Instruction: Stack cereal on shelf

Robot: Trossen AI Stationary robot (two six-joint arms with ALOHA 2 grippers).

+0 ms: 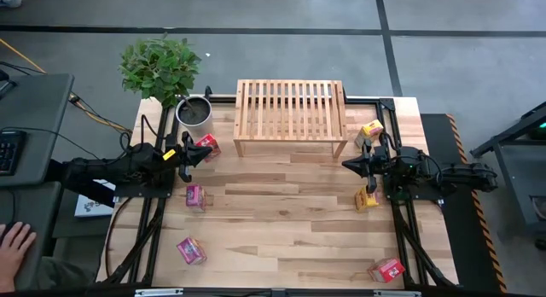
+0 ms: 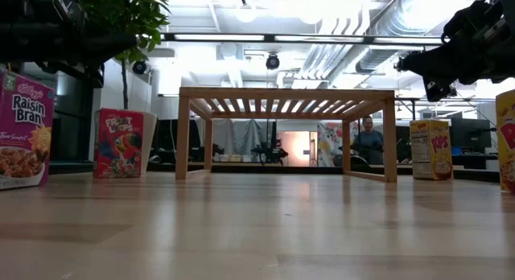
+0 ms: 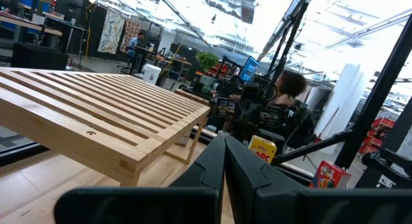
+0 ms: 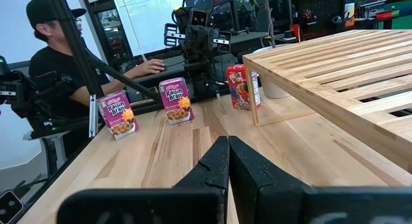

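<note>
Closed dark jaws beside slatted wooden shelf [image 1: 290, 113]

Both arms are extending inward above the table, raised clear of its surface. The left gripper [image 1: 185, 156] and right gripper [image 1: 351, 164] are facing each other, fingers pressed together, holding nothing.

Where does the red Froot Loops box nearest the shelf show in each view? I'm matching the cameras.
High view: the red Froot Loops box lies by the shelf's front left leg, beside the left gripper.
Low view: it stands left of the shelf.
Left wrist view: not in it.
Right wrist view: it is at the shelf's leg.
Shared landmark: the shelf.
</note>
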